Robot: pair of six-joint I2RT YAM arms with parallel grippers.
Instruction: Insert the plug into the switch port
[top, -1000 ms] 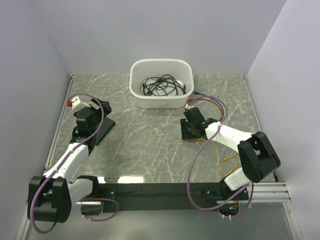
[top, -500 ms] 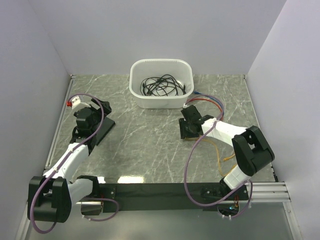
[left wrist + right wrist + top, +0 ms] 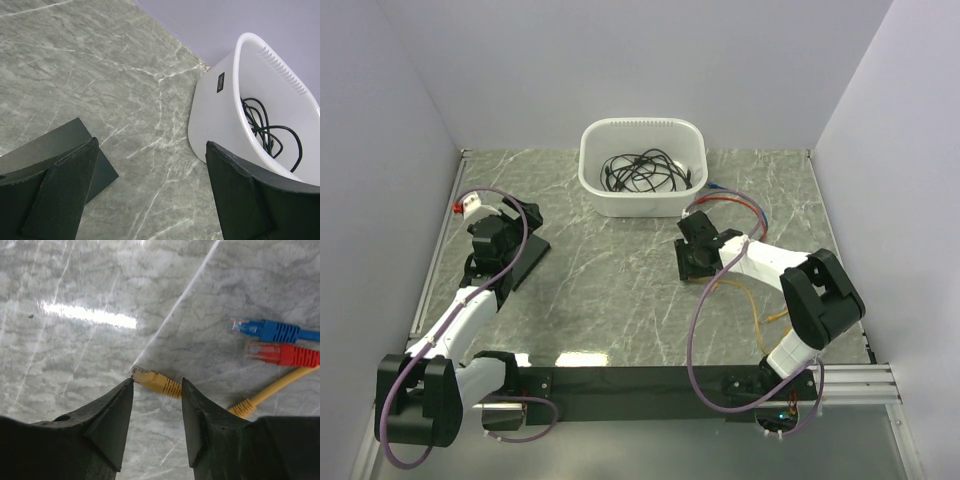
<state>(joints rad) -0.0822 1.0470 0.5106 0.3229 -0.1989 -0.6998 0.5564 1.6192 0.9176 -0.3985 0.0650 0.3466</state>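
The switch is a flat matte black box (image 3: 526, 263) lying at the table's left; its corner shows in the left wrist view (image 3: 102, 172). Its sockets do not show. My left gripper (image 3: 515, 228) hovers over the box, open and empty (image 3: 152, 145). My right gripper (image 3: 696, 258) is right of centre, pointing down at the table. In the right wrist view it is open (image 3: 157, 382), and a yellow plug (image 3: 155, 381) lies on the table just beyond its fingertips, with its clear tip at the left finger. It is not gripped.
A white tub (image 3: 642, 200) holding tangled black cables (image 3: 640, 172) stands at the back centre, also in the left wrist view (image 3: 220, 115). A blue plug (image 3: 260, 330) and a red plug (image 3: 277, 354) lie right of the yellow one. Yellow cable (image 3: 760, 300) trails to the right.
My right gripper has shifted slightly left and toward the tub, with its arm folding closer. The left arm has not moved.
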